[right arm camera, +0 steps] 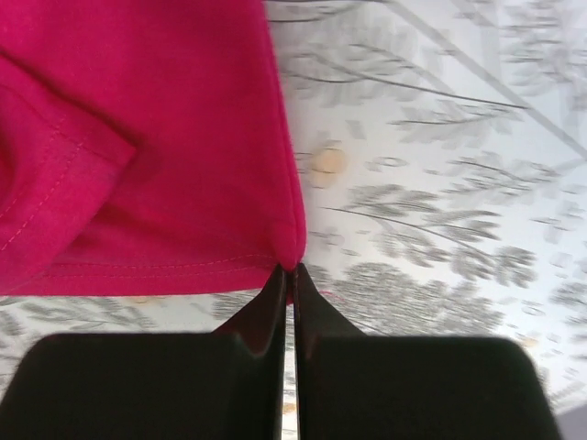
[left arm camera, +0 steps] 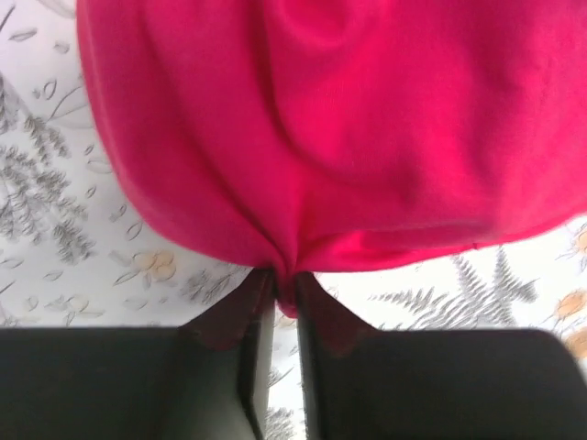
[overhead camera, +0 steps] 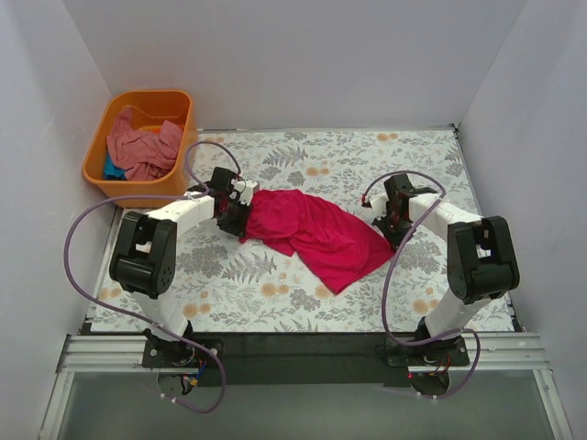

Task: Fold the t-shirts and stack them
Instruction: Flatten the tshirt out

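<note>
The crimson-pink t-shirt (overhead camera: 316, 234) is being pinched over the table (overhead camera: 303, 307): a bunched edge by the left gripper (left arm camera: 284, 286), a hem corner by the right gripper (right arm camera: 290, 275).

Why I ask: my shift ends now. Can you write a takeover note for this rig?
The left claw is closing on a bunched edge of the crimson t-shirt.
The right claw is shut on its hem corner.
The shirt lies rumpled on the table cloth, unfolded.
The salmon t-shirt and teal t-shirt sit in the orange tub.
Done: nothing folded or stacked.
Left: fold all three, then stack.
</note>
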{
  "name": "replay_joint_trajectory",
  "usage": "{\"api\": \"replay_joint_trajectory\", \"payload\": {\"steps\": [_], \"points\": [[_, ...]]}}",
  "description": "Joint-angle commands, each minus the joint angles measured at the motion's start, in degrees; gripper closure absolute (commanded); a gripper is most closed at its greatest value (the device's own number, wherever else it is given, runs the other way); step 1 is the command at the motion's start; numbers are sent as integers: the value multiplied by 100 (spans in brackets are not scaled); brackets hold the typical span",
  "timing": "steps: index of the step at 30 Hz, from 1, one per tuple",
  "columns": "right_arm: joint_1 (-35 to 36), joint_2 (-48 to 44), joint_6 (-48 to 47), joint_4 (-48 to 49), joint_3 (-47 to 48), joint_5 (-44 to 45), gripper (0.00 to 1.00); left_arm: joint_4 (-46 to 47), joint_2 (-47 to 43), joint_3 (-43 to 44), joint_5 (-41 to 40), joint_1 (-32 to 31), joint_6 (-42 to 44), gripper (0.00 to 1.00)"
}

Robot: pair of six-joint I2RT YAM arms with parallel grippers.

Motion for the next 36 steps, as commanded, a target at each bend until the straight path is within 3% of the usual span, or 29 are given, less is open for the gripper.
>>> {"api": "replay_joint_trajectory", "payload": {"steps": [1, 2, 4, 8, 13, 14, 15, 17, 18, 19, 22, 25, 30, 36], "points": [[-340, -69, -514, 372, 459, 860, 99, -618, -581, 157, -491, 126, 453, 90], [-567, -52, -593, 364, 564, 869, 99, -941, -713, 236, -473, 196, 523, 97], [-814, 27, -873, 364, 925, 948, 99, -1250, -1116, 315, -421, 372, 778, 100], [-1307, 273, -1174, 355, 1557, 896, 99, -2006, -1495, 412, -525, 460, 1217, 100], [-1255, 862, -1166, 162, 2399, 764, 99, -2096, -1479, 149, -789, 478, 1508, 100], [-1238, 932, -1096, -4, 2533, 746, 95, -2157, -1444, 140, -772, 478, 1525, 100], [-1229, 1002, -1078, -171, 2673, 659, 72, -2218, -1339, 157, -633, 478, 1534, 100], [-1229, 803, -1033, -471, 2728, 282, 51, -2289, -1303, 192, -544, 478, 1526, 100], [-1229, 697, -1033, -497, 2684, 28, 34, -2289, -1268, 192, -517, 478, 1526, 100], [-1229, 582, -1051, -646, 2649, -192, 29, -2298, -1251, 210, -526, 478, 1517, 100], [-1168, 248, -1060, -1041, 2499, -869, 29, -2263, -1163, 254, -526, 478, 1491, 100], [-984, 81, -1060, -1236, 2297, -1441, 39, -2192, -1023, 359, -412, 495, 1377, 100], [-702, 229, -1042, -1245, 2077, -1583, 48, -2315, -627, 1000, -139, 618, 1209, 100], [-675, 739, -1104, -1192, 2279, -1495, 49, -2350, -240, 1387, -130, 662, 1227, 100]]}}
